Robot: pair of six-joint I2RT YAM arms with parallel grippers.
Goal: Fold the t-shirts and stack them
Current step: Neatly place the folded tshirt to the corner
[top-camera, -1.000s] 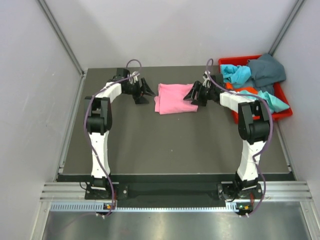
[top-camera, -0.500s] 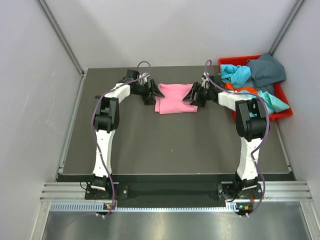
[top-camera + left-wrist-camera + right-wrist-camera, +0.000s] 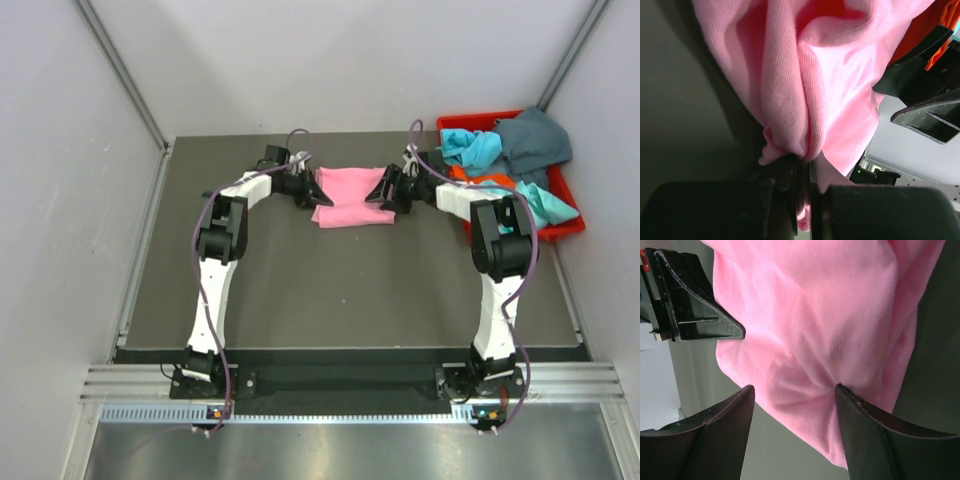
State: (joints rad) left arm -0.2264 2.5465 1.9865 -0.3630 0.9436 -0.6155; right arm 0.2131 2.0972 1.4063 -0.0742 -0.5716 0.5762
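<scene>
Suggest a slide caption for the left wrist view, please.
Left gripper pinching a bunched edge of the pink t-shirt, dark table at left.

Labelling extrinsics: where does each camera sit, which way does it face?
Top external: above and behind the robot, looking down on table; left hand and right hand show.
Left wrist: on left hand, looks along its shut fingers pinching pink t-shirt.
Right wrist: on right hand, open fingers straddle that shirt.
Shared: the shirt, all three.

Here's the left white-shelled arm (image 3: 212, 290) and its right twin (image 3: 490, 300), black at the joints, purple cables (image 3: 414, 132) looping alongside, matte black wedge-shaped fingers (image 3: 880, 440) out front.
</scene>
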